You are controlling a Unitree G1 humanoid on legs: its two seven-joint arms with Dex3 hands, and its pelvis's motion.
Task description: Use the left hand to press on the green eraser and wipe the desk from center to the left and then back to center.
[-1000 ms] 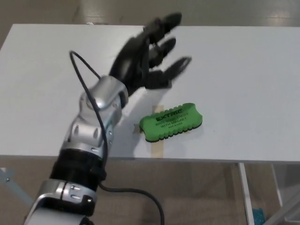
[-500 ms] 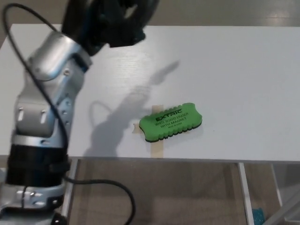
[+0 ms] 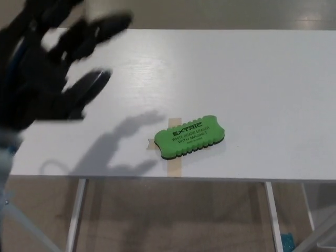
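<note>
Green eraser [image 3: 189, 136] lies flat on the white table [image 3: 252, 79], near the front edge and roughly mid-width, its long axis tilted so the right end sits slightly farther back than the left. Black print on its top face reads "EXTRIC" with smaller lines beneath. It rests across a short strip of tan tape [image 3: 176, 160] that runs front to back on the tabletop, the tape showing behind and in front of the eraser. Left hand [image 3: 50, 73] fills the upper left of the head view, large, close to the camera and blurred, raised well above the table and well apart from the eraser. Its black fingers [image 3: 100, 29] are spread apart and closed on nothing; the hand holds no object. A soft shadow of the hand falls on the table just left of the eraser, reaching toward the front edge. Table legs [image 3: 76, 215] show below the front edge against a brownish floor [image 3: 173, 220]. Right hand does not appear in the picture. Nothing touches the eraser apart from the table and tape under it.
</note>
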